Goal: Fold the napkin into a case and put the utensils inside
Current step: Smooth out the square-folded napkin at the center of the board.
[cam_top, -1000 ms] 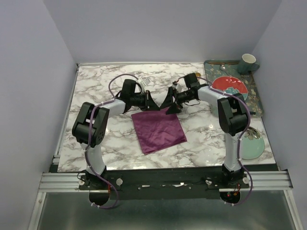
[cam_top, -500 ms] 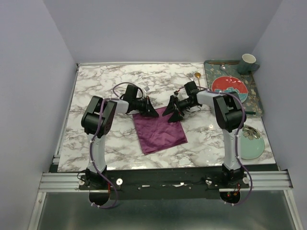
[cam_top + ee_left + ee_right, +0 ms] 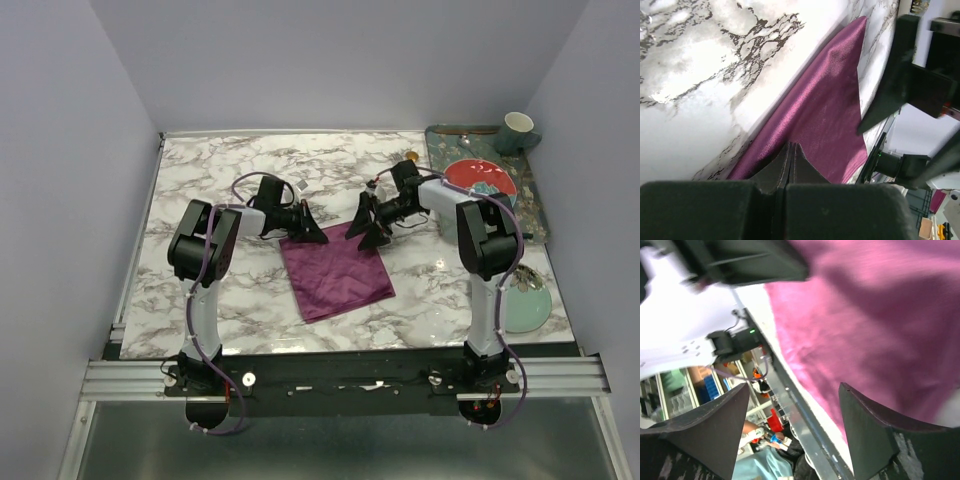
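The plum-purple napkin [image 3: 337, 272] lies flat on the marble as a tilted square. My left gripper [image 3: 314, 235] is low at its far left corner. In the left wrist view the left gripper [image 3: 791, 145] has its jaws pressed together, tips down on the napkin [image 3: 830, 105] near its edge. My right gripper [image 3: 366, 228] hovers over the far right corner, and its open jaws straddle the napkin [image 3: 875, 315] in the right wrist view, right gripper [image 3: 793, 390]. A gold spoon tip [image 3: 411, 156] peeks out behind the right arm. The fork is hidden. No case shape shows.
At the back right a teal tray [image 3: 537, 205] carries a red plate [image 3: 480, 178] and a cup [image 3: 518, 130]. A pale green plate [image 3: 527, 303] sits at the right front edge. Grey walls enclose the table.
The left gripper dropped to the napkin's far edge. The left jaws finished closing at the corner. The right gripper shifted slightly right and stays open.
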Robot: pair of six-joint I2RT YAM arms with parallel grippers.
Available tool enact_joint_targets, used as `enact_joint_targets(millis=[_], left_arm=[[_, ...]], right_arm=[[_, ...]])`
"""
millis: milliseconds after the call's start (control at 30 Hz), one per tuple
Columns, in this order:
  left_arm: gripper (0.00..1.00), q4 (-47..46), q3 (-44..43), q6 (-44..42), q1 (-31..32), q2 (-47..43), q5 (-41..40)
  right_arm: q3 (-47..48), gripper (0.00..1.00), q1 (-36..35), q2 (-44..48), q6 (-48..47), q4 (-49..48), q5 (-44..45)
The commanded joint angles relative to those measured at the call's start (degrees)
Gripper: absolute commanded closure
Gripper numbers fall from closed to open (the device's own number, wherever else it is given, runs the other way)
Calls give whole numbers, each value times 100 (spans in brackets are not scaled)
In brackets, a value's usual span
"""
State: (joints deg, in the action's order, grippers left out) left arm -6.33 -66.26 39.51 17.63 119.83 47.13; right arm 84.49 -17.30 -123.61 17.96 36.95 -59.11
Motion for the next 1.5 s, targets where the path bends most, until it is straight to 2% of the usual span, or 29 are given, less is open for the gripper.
enact_joint_targets(millis=[0,233,500,767,1100,1300,1467], left_arm=[[100,211,-54,-101,-58,76,-178],[100,220,-54,-119,-66,75,-178],[100,220,-19,-119,-128,84,-143],[100,264,25,-154,-198,93,-152],[100,290,69,-171,-269,84,-196],[100,299,78,-189,-269,40,-187],[100,299,87,-206,-260,14,-169]], right_arm=[[42,16,-360,636,242,-345,-759],[-108,11,-652,242,753,-882,-988],[-354,9,-582,-330,481,-979,-1032],[-977,8,-239,-427,-108,-970,-971],[-1733,7,-10,-23,-942,-725,-681],[-1848,7,-19,284,-1522,-382,-391],[-1909,5,-71,1031,-1647,-83,-794]])
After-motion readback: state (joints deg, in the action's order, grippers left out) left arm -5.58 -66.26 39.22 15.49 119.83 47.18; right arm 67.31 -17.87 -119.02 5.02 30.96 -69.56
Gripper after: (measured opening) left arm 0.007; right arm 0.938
